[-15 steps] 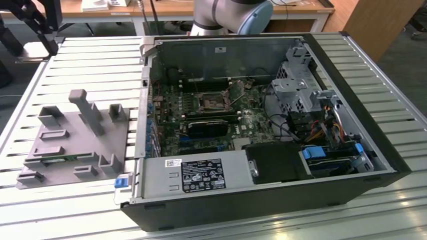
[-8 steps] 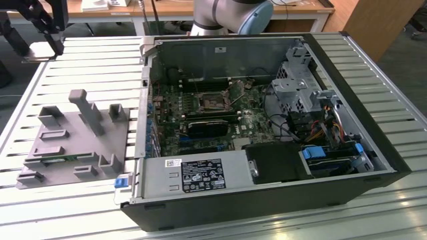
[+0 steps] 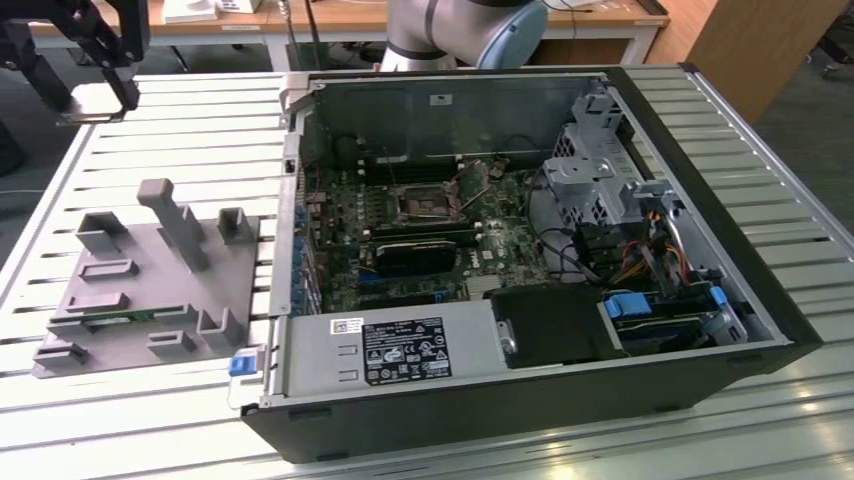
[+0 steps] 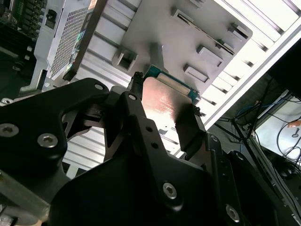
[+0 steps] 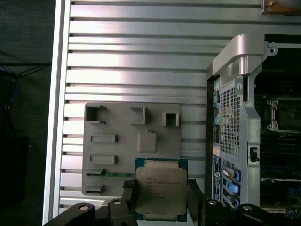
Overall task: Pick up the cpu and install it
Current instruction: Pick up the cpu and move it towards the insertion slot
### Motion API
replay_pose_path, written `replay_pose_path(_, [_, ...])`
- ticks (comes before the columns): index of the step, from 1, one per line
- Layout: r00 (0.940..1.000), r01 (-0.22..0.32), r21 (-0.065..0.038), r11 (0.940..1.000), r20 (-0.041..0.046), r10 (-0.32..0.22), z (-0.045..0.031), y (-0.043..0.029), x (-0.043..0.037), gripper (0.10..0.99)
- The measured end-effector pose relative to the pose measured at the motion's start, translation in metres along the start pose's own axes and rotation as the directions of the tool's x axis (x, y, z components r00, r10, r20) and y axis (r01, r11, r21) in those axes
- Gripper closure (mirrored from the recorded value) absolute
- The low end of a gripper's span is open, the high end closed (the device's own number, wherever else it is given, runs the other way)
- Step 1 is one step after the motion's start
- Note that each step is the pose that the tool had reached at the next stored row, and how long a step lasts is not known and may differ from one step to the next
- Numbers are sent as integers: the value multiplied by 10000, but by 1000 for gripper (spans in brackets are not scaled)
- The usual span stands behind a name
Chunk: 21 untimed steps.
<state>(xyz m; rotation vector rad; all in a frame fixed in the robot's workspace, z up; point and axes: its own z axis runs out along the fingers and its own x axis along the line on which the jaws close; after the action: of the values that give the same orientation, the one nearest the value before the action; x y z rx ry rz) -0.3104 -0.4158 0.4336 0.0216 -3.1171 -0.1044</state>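
Note:
The cpu (image 5: 160,192), a flat square chip with a silver top and a green rim, is held between my gripper's (image 5: 162,201) two black fingers, above the grey fixture plate (image 5: 122,122). In the second wrist view the cpu (image 4: 164,99) shows edge-on and reflective, clamped by the gripper (image 4: 162,113). In the exterior view the gripper (image 3: 94,98) hangs over the slatted table at the far upper left, well away from the open computer case (image 3: 534,250). The motherboard socket (image 3: 427,205) lies inside the case, towards its back.
The grey fixture plate (image 3: 134,290) with upright posts and slots lies on the slatted table (image 3: 187,120) at the exterior view's left. A thin green memory stick (image 3: 100,322) sits in one slot. The case's side wall (image 5: 235,108) stands beside the plate.

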Motion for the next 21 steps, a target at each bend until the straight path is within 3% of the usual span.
replay_pose_path(21, [10000,0,0,10000,1,0,-4,-3,-198,553])
